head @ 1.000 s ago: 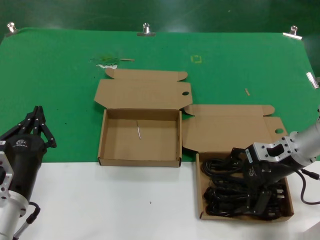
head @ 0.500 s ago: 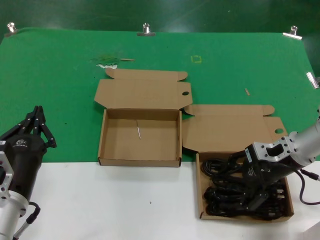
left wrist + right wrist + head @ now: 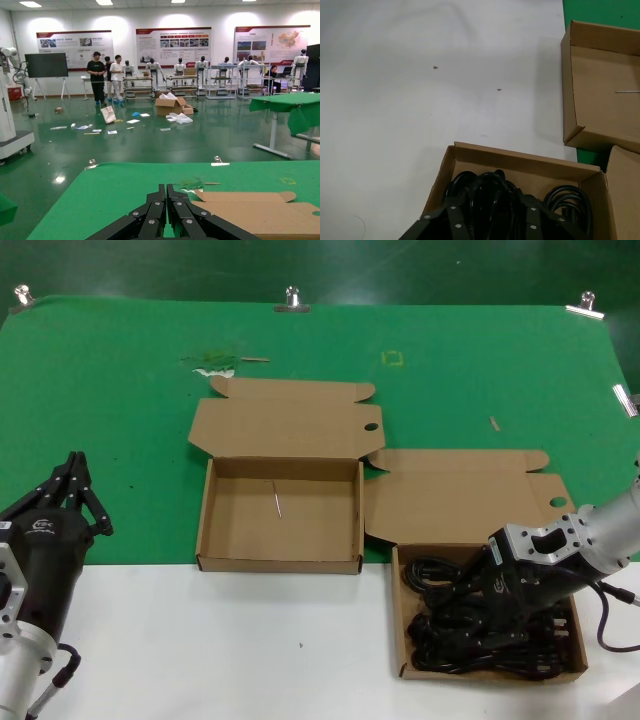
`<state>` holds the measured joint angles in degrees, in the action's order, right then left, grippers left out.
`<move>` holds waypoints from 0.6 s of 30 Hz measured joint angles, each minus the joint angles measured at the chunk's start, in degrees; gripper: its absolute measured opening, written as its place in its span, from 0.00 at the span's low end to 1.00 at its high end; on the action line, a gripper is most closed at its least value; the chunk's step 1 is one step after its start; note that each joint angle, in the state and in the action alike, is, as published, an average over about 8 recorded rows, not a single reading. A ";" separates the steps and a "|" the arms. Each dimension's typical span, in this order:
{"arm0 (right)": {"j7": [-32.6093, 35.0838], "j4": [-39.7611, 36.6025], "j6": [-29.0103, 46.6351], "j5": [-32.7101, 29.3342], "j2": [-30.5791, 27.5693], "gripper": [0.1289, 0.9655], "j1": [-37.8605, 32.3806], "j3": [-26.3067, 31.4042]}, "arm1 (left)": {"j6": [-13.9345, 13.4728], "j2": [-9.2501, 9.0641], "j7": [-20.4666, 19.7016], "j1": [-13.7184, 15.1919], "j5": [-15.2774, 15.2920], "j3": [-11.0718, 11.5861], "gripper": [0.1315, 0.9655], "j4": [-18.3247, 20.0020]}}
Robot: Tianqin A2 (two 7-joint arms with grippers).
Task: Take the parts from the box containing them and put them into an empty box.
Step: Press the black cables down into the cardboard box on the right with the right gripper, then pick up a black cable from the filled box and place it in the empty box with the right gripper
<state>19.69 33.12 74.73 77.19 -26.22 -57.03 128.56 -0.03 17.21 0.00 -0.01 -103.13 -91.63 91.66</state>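
The box containing the parts [image 3: 397, 612] sits at the front right on the white surface, lid flap open behind it. Black power cords [image 3: 436, 652] fill it in coiled bundles. My right gripper [image 3: 472, 618] is down inside this box, open, its fingers either side of one cord bundle [image 3: 487, 192]; the tips are hidden among the cords. More cord loops [image 3: 570, 200] lie beside it. The empty box [image 3: 310, 525], with a thin pale streak on its floor, stands to the left on the green mat. My left gripper [image 3: 78, 472] is parked at the far left, shut [image 3: 166, 192].
The two boxes' flaps [image 3: 285, 425] nearly touch between them. Green mat [image 3: 450, 370] covers the back, clipped at its far edge; white tabletop [image 3: 250, 640] runs along the front. The empty box's near corner [image 3: 577, 132] stands close to the cord box's wall [image 3: 520, 161].
My right gripper has shifted a little left and sunk deeper among the cords in the box. The left arm has not moved.
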 joint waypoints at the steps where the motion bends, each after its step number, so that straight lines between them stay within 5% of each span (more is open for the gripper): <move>1: -0.03 0.05 0.01 -0.01 -0.03 0.36 0.02 0.00 | 0.00 0.00 0.00 0.00 0.00 0.00 0.02 0.00; 6: -0.05 0.14 0.02 -0.02 -0.12 0.23 0.09 -0.04 | 0.00 0.00 0.00 0.00 0.00 0.00 0.02 0.00; 18: -1.19 2.97 0.96 0.43 -1.21 0.13 0.80 -0.31 | 0.00 0.00 0.00 0.00 0.00 0.00 0.02 0.00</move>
<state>18.50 36.08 75.68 77.62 -27.43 -56.23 128.25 -0.03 17.21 0.00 -0.01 -103.13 -91.63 91.66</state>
